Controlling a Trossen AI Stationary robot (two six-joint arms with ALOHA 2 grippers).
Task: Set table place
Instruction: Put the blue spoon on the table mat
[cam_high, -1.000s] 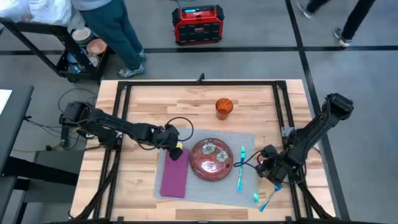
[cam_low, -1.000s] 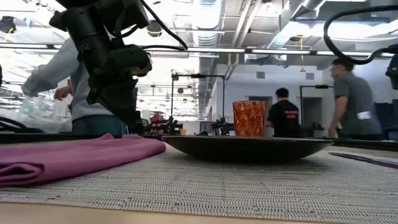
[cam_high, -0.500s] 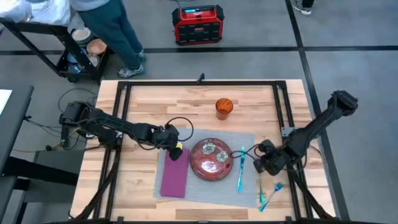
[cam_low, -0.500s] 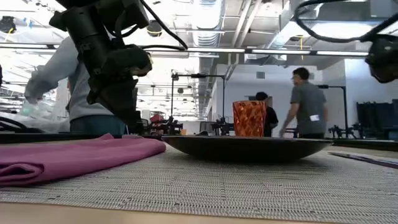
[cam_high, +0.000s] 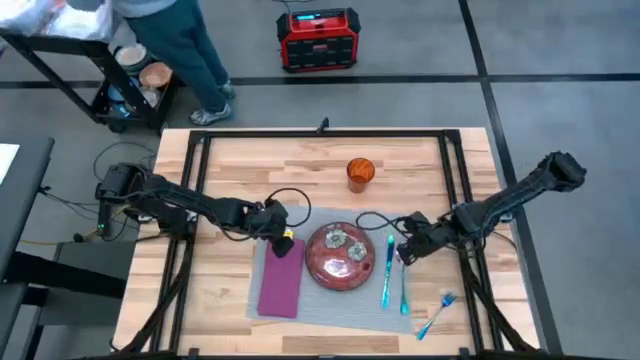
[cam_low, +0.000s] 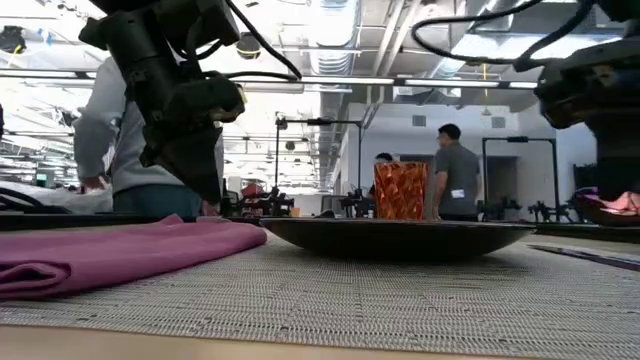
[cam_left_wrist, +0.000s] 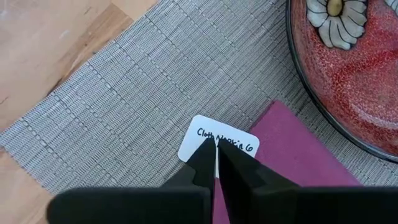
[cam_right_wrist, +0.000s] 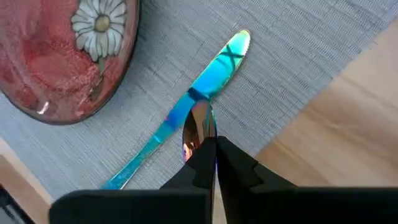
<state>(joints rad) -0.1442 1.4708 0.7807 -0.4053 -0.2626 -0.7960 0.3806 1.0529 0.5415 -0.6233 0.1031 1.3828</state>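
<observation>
My right claw (cam_high: 402, 254) grips a spoon (cam_right_wrist: 198, 129) over the placemat's (cam_high: 330, 310) right edge; next, lay it beside the knife (cam_high: 387, 270).

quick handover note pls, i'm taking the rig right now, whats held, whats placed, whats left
Left gripper: empty, just above the white tag of the purple cloth napkin, on the grey woven placemat.
Right gripper: shut on an iridescent spoon, over the mat beside the blue knife.
Done: red flowered plate centred on the mat, knife and napkin on either side, orange faceted cup on the wooden table.
Left: set the spoon down; blue fork lies off the mat.
</observation>
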